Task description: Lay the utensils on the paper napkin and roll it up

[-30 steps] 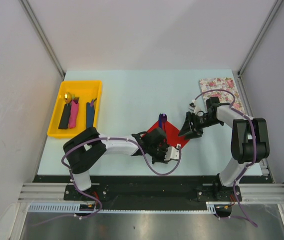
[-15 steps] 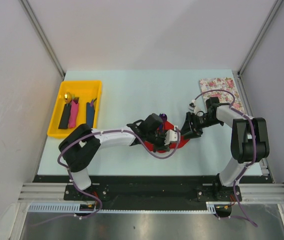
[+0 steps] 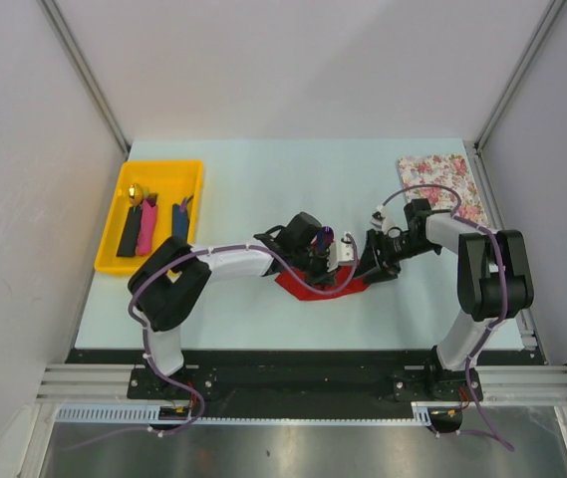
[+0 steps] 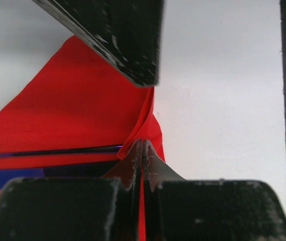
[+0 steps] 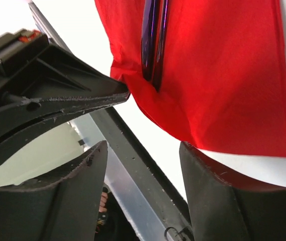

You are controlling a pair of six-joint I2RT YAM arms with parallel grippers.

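The red paper napkin lies at the table's middle, partly folded over. In the left wrist view it carries a dark purple utensil. My left gripper is shut on a lifted napkin edge. My right gripper is open just right of the napkin, its jaws empty beside the napkin and the purple utensil. A black, a pink and a blue utensil lie in the yellow tray.
The yellow tray stands at the far left, with a small gold object in it. A white pink-flowered sheet lies at the far right corner. White walls close the table on three sides.
My left gripper has swung from the napkin's near side back towards the middle, pulling the napkin edge over. The right gripper has barely moved.
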